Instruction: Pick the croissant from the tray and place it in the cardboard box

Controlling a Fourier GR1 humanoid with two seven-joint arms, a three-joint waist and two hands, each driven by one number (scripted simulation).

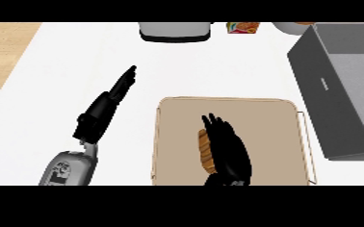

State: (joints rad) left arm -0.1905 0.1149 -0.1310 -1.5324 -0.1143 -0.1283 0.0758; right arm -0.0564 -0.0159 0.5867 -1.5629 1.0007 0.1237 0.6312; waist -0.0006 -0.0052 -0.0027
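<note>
A golden-brown croissant (204, 150) lies on the beige tray (270, 125), near the tray's front middle. My right hand (229, 149) sits directly over it, fingers stretched forward and covering the croissant's right side; only its left edge shows. I cannot tell whether the thumb is under it. The grey box (338, 96) stands at the right edge of the counter, open at the top. My left hand (107, 108) rests on the white counter left of the tray, fingers straight and pointing up-right, holding nothing.
A grey and white appliance (175, 30) stands at the back middle. Beside it is a small colourful packet (242, 27), and a white bowl (293, 27) sits at the back right. Wooden floor (16, 48) shows past the counter's left edge.
</note>
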